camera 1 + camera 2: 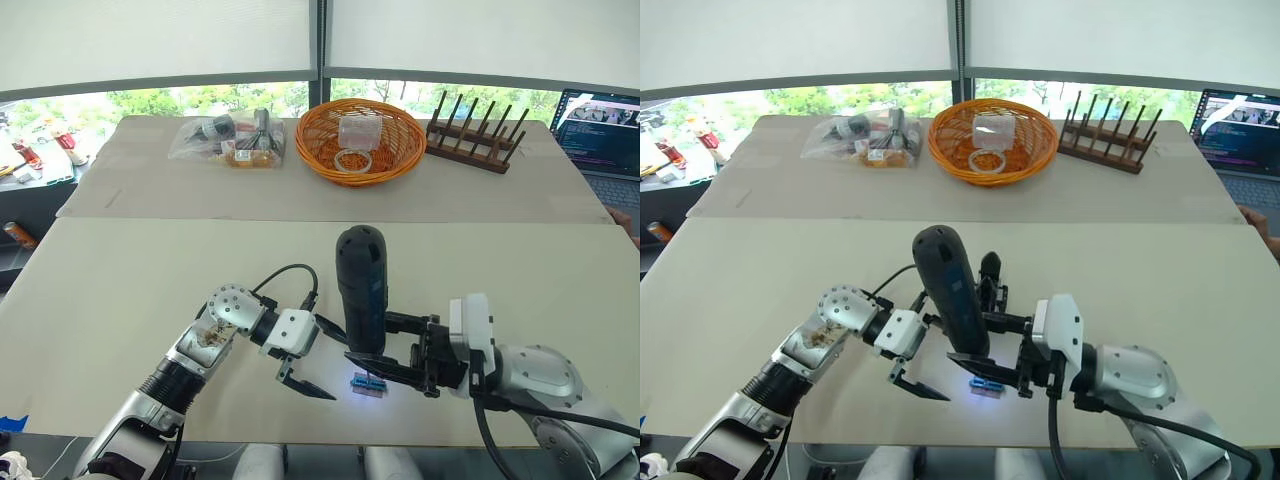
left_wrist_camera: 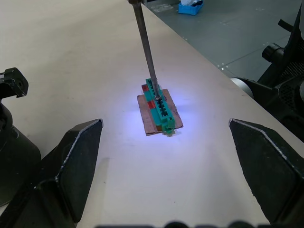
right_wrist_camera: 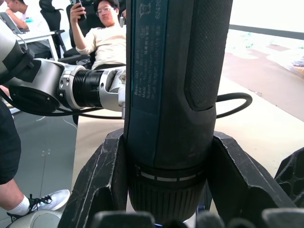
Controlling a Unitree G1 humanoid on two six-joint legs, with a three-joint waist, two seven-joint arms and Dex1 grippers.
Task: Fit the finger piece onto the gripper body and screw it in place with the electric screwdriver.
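At the near edge of the table (image 1: 120, 290), my right gripper (image 1: 395, 350) is clamped on the electric screwdriver (image 1: 361, 290), one black finger pressed to each side of its barrel, holding it upright. White lettering runs along the blue strip of the barrel in the right wrist view, too small for me to read beyond a few digits. The screwdriver's thin metal bit (image 2: 145, 42) comes down onto one small green-and-black block (image 2: 159, 107), which sits on a brown square of board lit by the tool's white light. That block lies just beside and below my right fingers, on the table surface.

My left gripper (image 1: 305, 375) hovers just to the left of the block with its two fingers spread wide and nothing between them; the block lies ahead of it, between the finger tips but apart from both. A black cable (image 1: 285, 275) loops from my left wrist.

Behind the screwdriver in the right eye view, one dark upright assembly, the gripper body (image 1: 989, 285), stands close to my right fingers.

Far across the table are one orange wicker basket (image 1: 320, 150), one wooden peg rack (image 1: 478, 135), one clear bag of parts (image 1: 228, 140) and one open laptop (image 1: 603, 130). A seated person (image 3: 107, 38) holds up a phone beyond the table.
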